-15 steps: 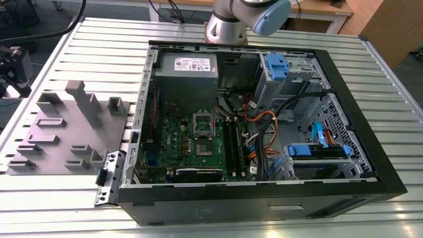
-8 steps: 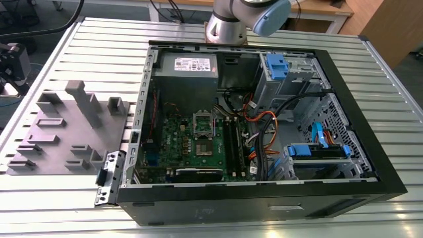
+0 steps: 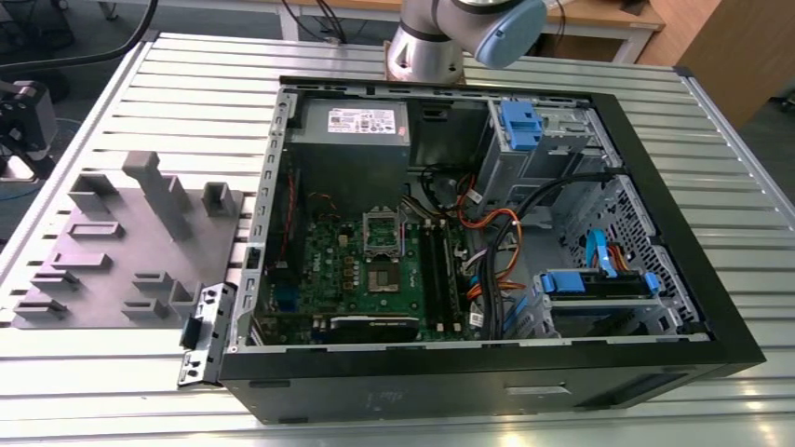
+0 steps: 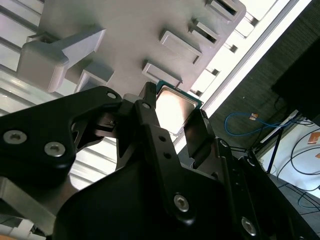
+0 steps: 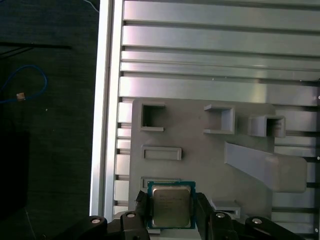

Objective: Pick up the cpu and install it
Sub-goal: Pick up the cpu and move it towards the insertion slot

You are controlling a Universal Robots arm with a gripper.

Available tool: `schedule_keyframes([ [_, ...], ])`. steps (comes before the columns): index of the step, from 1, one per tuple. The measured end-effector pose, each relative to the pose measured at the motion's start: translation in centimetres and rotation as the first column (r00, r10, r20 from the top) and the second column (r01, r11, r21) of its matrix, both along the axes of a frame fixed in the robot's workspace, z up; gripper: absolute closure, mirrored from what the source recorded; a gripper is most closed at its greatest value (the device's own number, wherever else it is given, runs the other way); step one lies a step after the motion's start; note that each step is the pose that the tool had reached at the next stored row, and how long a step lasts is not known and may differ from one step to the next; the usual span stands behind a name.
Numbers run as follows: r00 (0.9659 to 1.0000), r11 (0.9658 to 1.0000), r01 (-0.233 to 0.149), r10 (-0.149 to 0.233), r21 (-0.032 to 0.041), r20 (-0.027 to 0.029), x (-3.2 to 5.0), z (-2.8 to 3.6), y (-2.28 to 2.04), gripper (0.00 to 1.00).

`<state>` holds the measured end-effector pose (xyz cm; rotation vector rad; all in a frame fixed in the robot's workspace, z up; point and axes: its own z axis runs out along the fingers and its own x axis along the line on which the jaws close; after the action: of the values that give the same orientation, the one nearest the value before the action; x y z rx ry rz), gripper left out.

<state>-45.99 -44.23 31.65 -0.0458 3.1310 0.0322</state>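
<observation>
exterior view — high, down onto case point(image 3: 435, 386) | both wrist views — close, share fixture plate point(image 4: 125, 30) point(image 5: 200, 150)

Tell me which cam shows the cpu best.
First wrist view: the cpu is seen top-on, whole lid and rim, with the pincer closed on two of its sides. The second wrist view catches it at a slant, partly hidden behind the pincer.

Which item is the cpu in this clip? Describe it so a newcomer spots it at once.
In the first wrist view, find the grey moulded tray on the slatted metal table. Over the tray's edge, the black gripper grips the cpu by two opposite sides. It is a small flat square, silvery on top with a green rim, unlike the tray's plain grey blocks.
</observation>
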Motion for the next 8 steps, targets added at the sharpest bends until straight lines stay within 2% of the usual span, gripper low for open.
schedule_keyframes([
  [4,1.0000,1.0000,0.000,0.000,-0.0002,-0.0004,0.00,0.07,0.00,0.53],
  [8,1.0000,1.0000,0.000,0.000,-0.0001,-0.0001,0.00,0.75,0.00,0.53],
])
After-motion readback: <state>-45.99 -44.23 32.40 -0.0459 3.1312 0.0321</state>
